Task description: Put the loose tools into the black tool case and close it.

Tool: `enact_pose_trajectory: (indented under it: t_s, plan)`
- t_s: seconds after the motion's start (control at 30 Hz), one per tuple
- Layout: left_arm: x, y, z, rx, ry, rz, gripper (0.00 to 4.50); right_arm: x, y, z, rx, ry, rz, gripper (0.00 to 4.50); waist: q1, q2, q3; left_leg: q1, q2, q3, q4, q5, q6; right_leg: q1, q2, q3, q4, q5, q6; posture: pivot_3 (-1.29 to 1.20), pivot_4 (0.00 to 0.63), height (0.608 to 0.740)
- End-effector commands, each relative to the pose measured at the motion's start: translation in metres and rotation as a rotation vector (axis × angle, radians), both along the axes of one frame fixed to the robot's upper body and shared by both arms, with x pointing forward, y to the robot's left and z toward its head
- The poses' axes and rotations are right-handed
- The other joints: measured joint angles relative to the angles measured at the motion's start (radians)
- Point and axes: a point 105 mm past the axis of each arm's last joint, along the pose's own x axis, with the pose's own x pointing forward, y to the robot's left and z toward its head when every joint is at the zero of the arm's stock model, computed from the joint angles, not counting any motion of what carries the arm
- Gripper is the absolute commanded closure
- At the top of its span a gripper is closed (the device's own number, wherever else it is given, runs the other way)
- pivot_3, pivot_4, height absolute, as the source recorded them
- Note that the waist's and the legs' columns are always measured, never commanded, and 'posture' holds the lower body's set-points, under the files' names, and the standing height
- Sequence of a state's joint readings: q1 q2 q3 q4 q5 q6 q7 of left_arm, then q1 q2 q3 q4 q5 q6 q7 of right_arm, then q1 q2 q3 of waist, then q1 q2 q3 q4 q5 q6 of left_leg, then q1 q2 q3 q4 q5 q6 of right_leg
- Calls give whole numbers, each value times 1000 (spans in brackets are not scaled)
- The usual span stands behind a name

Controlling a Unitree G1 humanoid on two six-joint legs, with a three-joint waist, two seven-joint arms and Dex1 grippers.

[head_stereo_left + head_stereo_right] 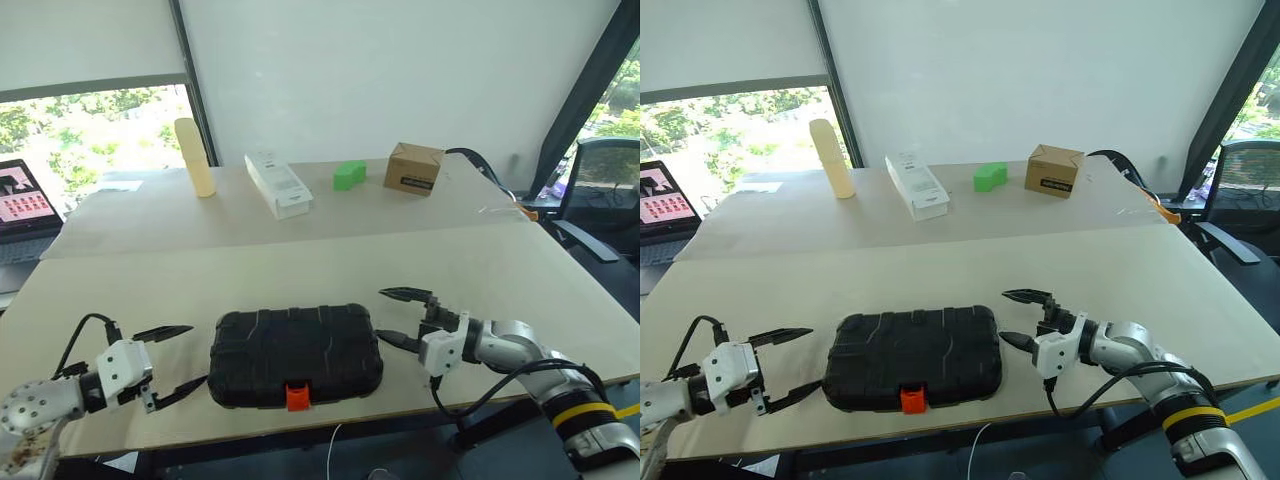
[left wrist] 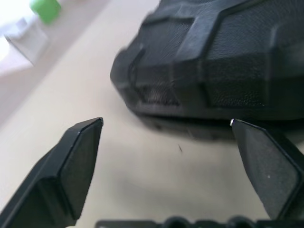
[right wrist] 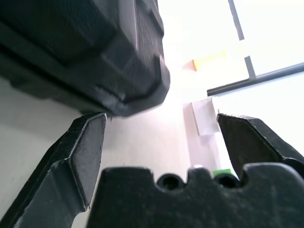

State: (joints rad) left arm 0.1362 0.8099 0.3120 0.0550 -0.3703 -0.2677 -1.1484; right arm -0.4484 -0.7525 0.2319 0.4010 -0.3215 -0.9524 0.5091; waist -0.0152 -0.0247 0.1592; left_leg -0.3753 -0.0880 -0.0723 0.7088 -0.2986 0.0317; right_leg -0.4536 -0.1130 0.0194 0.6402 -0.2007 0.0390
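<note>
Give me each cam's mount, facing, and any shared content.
Head stereo pair: looks forward and down at the closed black moulded-plastic tool case; left gripper and right gripper flank it, both open.
Left wrist: looks along its fingers at the case's end.
Right wrist: likewise, fingers.
Shared: case, green block.

Left arm: enters low from the left, forearm near level, left gripper point(image 1: 170, 360) pointing inward toward the right; jaws spread wide, nothing between them. Right arm: enters from the lower right, elbow bent, right gripper point(image 1: 400, 317) pointing inward toward the left; jaws spread wide, nothing held.
</note>
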Motion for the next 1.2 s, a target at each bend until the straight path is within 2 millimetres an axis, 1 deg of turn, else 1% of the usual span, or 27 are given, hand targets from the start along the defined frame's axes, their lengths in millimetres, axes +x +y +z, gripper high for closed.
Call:
enact_pose_trajectory:
  t_s: [0.03,0.07,0.13,0.17,0.2,0.23,0.27,0.3,0.33,0.4,0.47,0.5,0.53,0.57,0.63,0.67,0.73,0.8,0.83,0.9,1.0,1.13,1.2]
  plan:
    - [-5,24,8,-19,103,56,36,-7,-18,0,15,83,-27,332,1,0,0,0,0,0,0,-1,1,0,0,0,0,0,0,0,150,740]
    - [-4,29,9,-26,131,74,36,-10,-22,-1,16,114,-32,332,1,0,0,1,0,0,0,-1,1,1,0,0,0,0,0,0,150,740]
    - [-2,38,8,-38,209,98,0,-22,-28,-6,39,254,-40,845,2,1,1,5,0,0,-3,-2,3,6,0,-1,-2,0,0,0,150,740]
    - [-2,40,8,-35,246,95,0,-31,-31,-12,43,356,-42,1036,2,3,2,7,1,0,-5,-2,4,9,0,-1,-5,-1,1,0,150,740]
    - [0,40,8,-31,262,82,0,-42,-33,-17,36,452,-36,1426,2,3,2,11,2,-1,-8,-3,4,14,1,-2,-10,0,1,0,150,740]
    - [5,39,11,-35,266,74,262,-56,-34,-25,12,558,-33,1767,2,3,2,15,2,-1,-10,-3,5,18,1,-2,-11,-1,1,0,150,740]
    - [12,37,14,-37,252,63,528,-68,-30,-28,0,621,-13,2148,6,4,3,18,2,-1,-12,-3,5,21,1,-2,-11,-1,1,0,150,740]
    - [19,34,18,-42,241,48,676,-77,-26,-28,0,663,-4,2387,7,4,3,22,2,-1,-14,-3,6,24,0,-3,-13,-1,2,0,150,740]
    - [29,29,22,-49,221,39,1108,-85,-19,-31,0,709,7,2787,8,3,3,23,3,-2,-14,-3,6,27,1,-4,-13,-2,2,0,150,740]
    - [45,20,28,-61,195,26,1886,-95,-7,-33,10,758,13,3521,6,2,3,23,5,-2,-13,-3,6,28,2,-5,-14,-1,2,0,150,740]
    - [63,8,35,-63,168,14,2581,-101,8,-37,13,784,27,4136,4,1,3,24,5,-2,-13,-3,6,28,2,-5,-14,-1,2,0,150,740]
    - [74,0,37,-57,159,-1,2797,-102,17,-39,27,789,26,4428,4,1,3,24,5,-2,-13,-3,5,28,2,-5,-14,-1,2,0,150,740]
    - [82,-8,38,-49,154,-16,3294,-101,24,-42,34,794,27,4500,5,1,3,24,5,-2,-13,-3,5,29,2,-5,-13,-1,2,0,150,740]
    - [91,-13,39,-32,146,-16,3524,-100,31,-43,38,793,23,4500,5,1,3,23,4,-2,-12,-3,5,28,2,-5,-13,-1,2,0,150,740]
    - [107,-23,38,1,143,-6,4277,-94,41,-49,39,802,-9,4500,6,1,3,23,2,-2,-12,-3,4,27,1,-5,-13,-1,2,0,150,740]
    - [111,-28,37,14,151,-15,4460,-91,46,-49,42,792,-6,4500,5,0,3,23,2,-2,-12,-3,4,27,1,-5,-13,-1,2,0,150,740]
    - [116,-38,28,60,199,-40,4460,-86,58,-49,71,813,-21,4500,0,0,3,22,1,-2,-12,-3,4,25,1,-3,-14,-1,3,0,150,740]
    - [118,-48,24,67,221,-65,4460,-79,72,-46,104,813,-19,4500,-2,0,3,21,1,-2,-12,-3,4,24,1,-3,-14,-1,3,0,150,740]
    - [116,-52,22,68,237,-87,4460,-76,78,-42,127,808,-15,4500,-4,0,3,21,1,-1,-12,-3,4,23,1,-3,-14,-1,3,0,150,740]
    - [110,-53,18,73,278,-112,4460,-64,86,-33,189,795,-50,4500,-4,0,3,18,1,-1,-12,0,-1,19,1,-2,-13,-1,3,0,150,740]
    - [100,-49,16,57,308,-129,4460,-46,88,-21,256,754,-105,4500,-9,0,3,12,0,-1,-10,1,-3,12,1,-2,-10,-1,3,0,150,740]
    - [96,-41,14,37,306,-79,4460,-28,86,-12,301,716,-154,4500,-6,0,3,11,0,-1,-10,2,-3,11,1,-2,-10,-1,3,0,150,740]
    - [94,-40,14,13,300,-61,4460,-18,83,-10,318,700,-185,4500,-4,0,3,11,0,-1,-10,1,-3,11,1,-2,-11,-1,3,0,150,740]
